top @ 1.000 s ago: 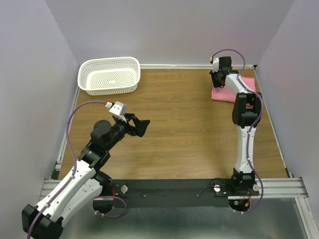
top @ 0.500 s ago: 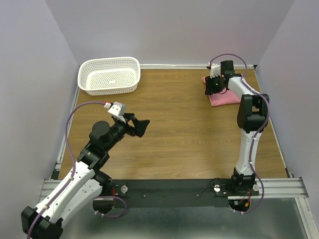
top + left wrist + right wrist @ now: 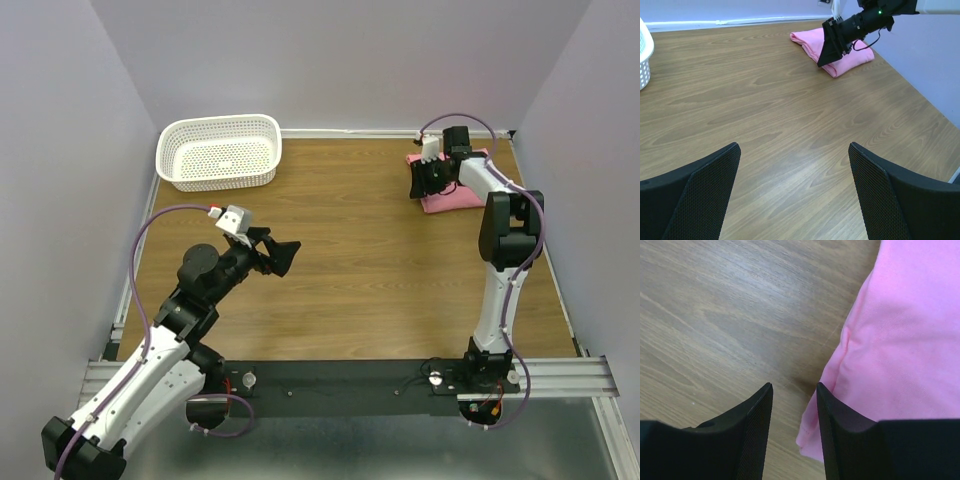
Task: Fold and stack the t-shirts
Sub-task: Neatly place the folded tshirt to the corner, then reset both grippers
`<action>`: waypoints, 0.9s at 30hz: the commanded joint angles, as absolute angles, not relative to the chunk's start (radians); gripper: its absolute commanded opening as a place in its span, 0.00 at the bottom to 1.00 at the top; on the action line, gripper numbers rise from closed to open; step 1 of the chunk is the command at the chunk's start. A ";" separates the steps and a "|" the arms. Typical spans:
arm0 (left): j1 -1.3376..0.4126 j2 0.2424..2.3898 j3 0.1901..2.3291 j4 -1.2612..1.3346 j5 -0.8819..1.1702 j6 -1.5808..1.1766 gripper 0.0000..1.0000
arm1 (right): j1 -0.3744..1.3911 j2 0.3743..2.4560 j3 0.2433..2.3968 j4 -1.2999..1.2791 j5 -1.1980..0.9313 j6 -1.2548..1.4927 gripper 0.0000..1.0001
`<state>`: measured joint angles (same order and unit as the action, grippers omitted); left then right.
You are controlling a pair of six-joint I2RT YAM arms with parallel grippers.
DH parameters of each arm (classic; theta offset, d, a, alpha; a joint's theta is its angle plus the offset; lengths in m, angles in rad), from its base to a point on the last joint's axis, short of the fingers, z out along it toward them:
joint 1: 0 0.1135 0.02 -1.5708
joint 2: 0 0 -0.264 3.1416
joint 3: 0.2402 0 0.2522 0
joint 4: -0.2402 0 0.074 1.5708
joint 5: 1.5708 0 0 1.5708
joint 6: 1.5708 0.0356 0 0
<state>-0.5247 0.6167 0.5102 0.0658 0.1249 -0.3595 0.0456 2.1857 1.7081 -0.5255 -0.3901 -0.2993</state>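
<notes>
Where the arms are bolted at the near edge of the bench point(image 3: 360, 270), we begin with the left arm, which bends low over the near left part of the wood. The left gripper point(image 3: 285, 257) hangs above the bench with its jaws spread wide, released and holding nothing, and it points toward the far right.

Farther on, at the far right, the right arm reaches out to the t-shirt point(image 3: 452, 200). This is a salmon-pink shirt folded into a small, thick rectangle, and it lies flat on the bench close to the right wall. The right gripper point(image 3: 794, 386) hovers just over the shirt's left edge. In the wrist view its two fingers stand partly apart, with wood and the edge of the cloth showing between them. It is released and no cloth is pinched.

We judge the fold to be finished, and the step in hand to be leaving the shirt neatly in place. To do that well, the right gripper should rise straight up with its fingers parted before it swings away. That keeps a fingertip from catching the top layer, which bulges slightly along this edge, and dragging the fold open. We see no second shirt to stack.

At the far left, well apart from the shirt, stands a white perforated basket point(image 3: 220, 178).
</notes>
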 commanded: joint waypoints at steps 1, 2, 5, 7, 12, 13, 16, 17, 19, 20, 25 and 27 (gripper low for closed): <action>-0.522 0.609 0.522 0.081 0.140 -0.356 0.96 | 0.049 2.161 1.703 -0.545 -0.380 -0.310 0.47; -0.520 0.611 0.522 0.081 0.141 -0.354 0.96 | 0.048 2.164 1.703 -0.545 -0.380 -0.310 0.47; -0.522 0.606 0.520 0.081 0.140 -0.356 0.96 | 0.049 2.158 1.692 -0.558 -0.466 -0.322 0.45; -0.522 0.601 0.523 0.083 0.137 -0.351 0.97 | 0.051 2.104 1.661 -0.581 -0.529 -0.344 0.45; -0.522 0.623 0.581 0.091 0.068 -0.351 0.98 | 0.052 1.846 1.527 -0.580 -0.497 -0.373 0.54; -0.522 0.632 0.597 0.091 0.049 -0.359 0.98 | 0.054 1.788 1.499 -0.563 -0.473 -0.374 0.60; -0.497 0.669 0.653 0.060 -0.075 -0.403 0.98 | 0.028 1.573 1.335 -0.444 -0.368 -0.307 1.00; -0.474 0.678 0.660 0.064 -0.078 -0.417 0.98 | -0.029 1.527 1.262 -0.413 -0.365 -0.248 1.00; -0.349 0.704 0.673 0.077 -0.016 -0.437 0.98 | -0.125 1.402 1.194 -0.329 -0.437 -0.160 1.00; -0.294 0.715 0.673 0.080 0.092 -0.475 0.98 | -0.241 1.369 1.145 -0.315 -0.539 -0.102 1.00; 0.028 0.821 0.689 0.069 0.278 -0.411 0.98 | -0.422 1.247 1.027 -0.292 -0.497 -0.038 1.00; 0.029 0.853 0.725 -0.030 0.128 -0.329 0.98 | -0.425 1.171 0.983 -0.278 -0.354 -0.051 1.00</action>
<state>-0.0071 0.8062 0.6712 0.0704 0.1631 -0.4286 -0.4263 1.2411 1.0672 -0.3031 -0.4831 -0.1059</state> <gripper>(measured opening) 0.983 0.998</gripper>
